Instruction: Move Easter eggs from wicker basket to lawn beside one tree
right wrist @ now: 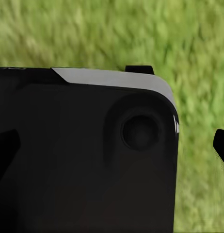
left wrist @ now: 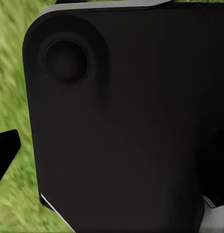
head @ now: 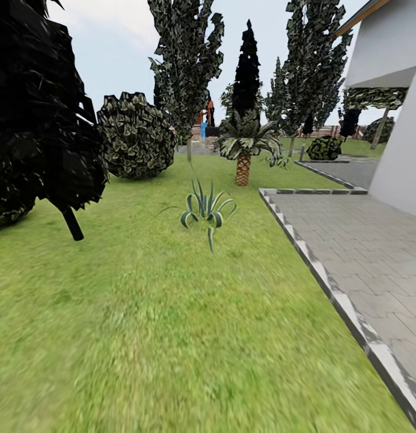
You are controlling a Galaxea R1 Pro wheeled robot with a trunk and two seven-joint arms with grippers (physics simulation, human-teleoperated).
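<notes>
The wicker basket and the Easter eggs are out of view. Bright green lawn (head: 172, 337) stretches ahead of me. At its far end stand trees with slim pale trunks and yellow-flecked leaf clumps, one (head: 187, 78) centre-left and another (head: 310, 66) to the right. My left gripper (left wrist: 112, 160) and right gripper (right wrist: 112, 148) hang over grass beside black body panels. Their black fingertips (left wrist: 5, 158) (right wrist: 221, 145) sit at the picture edges, wide apart, with nothing between them.
A spiky green plant (head: 205, 210) grows mid-lawn, with a short scaly palm (head: 243, 159) behind it. A big dark conifer (head: 39, 120) crowds the left beside a round bush (head: 136, 135). A narrow black conifer (head: 247, 66) stands far back. Grey paving (head: 364, 252) with a stone kerb (head: 328, 282) and a white wall (head: 400, 150) lie to the right.
</notes>
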